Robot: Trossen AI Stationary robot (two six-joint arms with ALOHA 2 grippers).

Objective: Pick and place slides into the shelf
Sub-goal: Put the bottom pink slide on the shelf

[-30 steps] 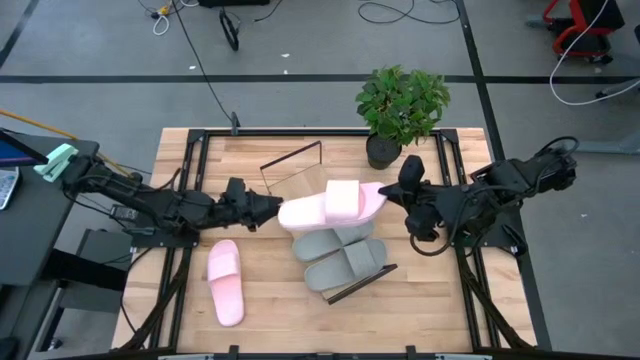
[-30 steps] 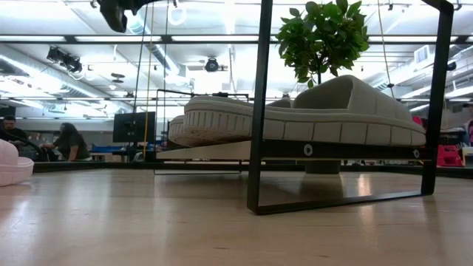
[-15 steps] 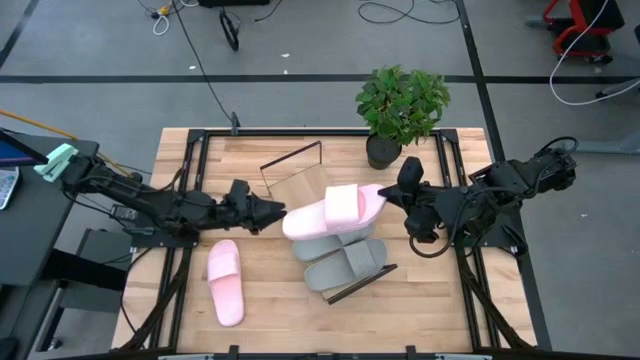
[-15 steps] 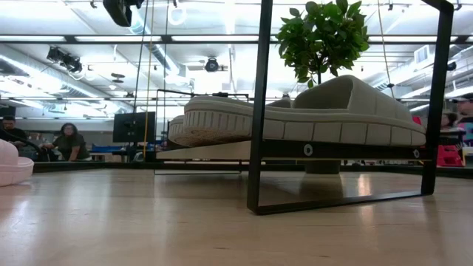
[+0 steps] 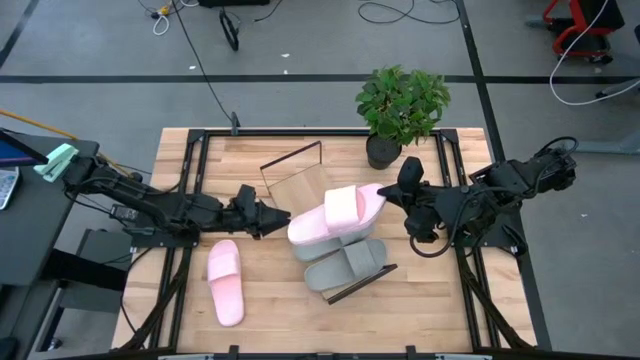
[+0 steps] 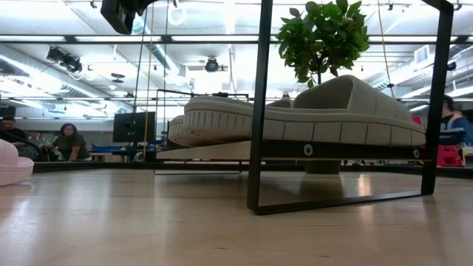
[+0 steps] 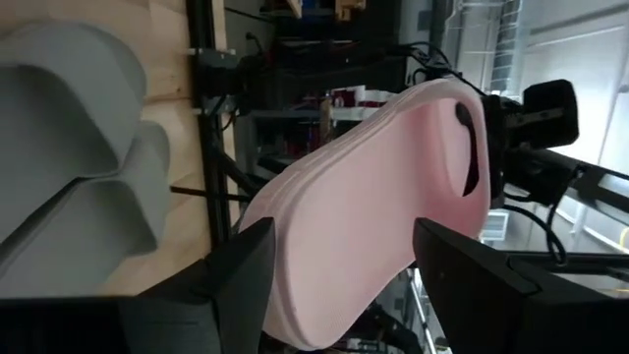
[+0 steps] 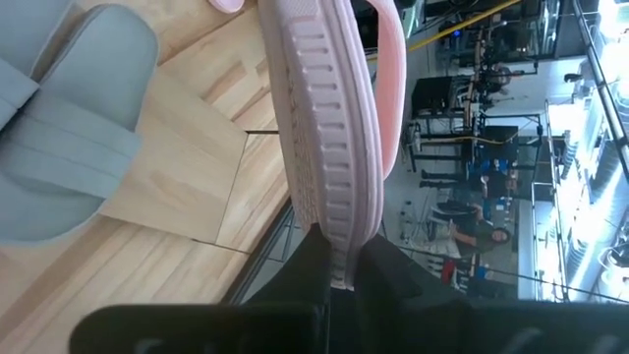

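Observation:
One pink slide (image 5: 335, 213) hangs in the air above the shelf (image 5: 300, 180), between both grippers. My right gripper (image 5: 388, 196) is shut on its right end. My left gripper (image 5: 283, 216) is open, its fingers on either side of the slide's left end (image 7: 324, 295). Two grey slides (image 5: 342, 256) lie side by side on the shelf board (image 6: 214, 154), soles down. The second pink slide (image 5: 225, 281) lies flat on the table, near the left side; the low view shows its edge (image 6: 11, 166). My right gripper pinches the end of the pink slide's sole (image 8: 339, 231) between its two fingers, slanting down from the table's right. The slide is lifted clear and is a little tilted, with its strap (image 8: 393, 69) facing up. My left gripper: I cannot tell whether its open fingers (image 7: 246, 275) touch the slide.
A potted plant (image 5: 400, 105) stands at the far edge, right of the middle. Black wire frames (image 5: 360, 283) (image 6: 259, 111) stand at the shelf's two ends. Bare tabletop lies near the front, around the lone pink slide. People sit in the room beyond (image 6: 68, 140).
My left gripper has moved toward the table's right and a little toward the near edge. The pink slide's left end has shifted the same way, while its right end stayed in my right gripper. From above, the slide now looks shorter.

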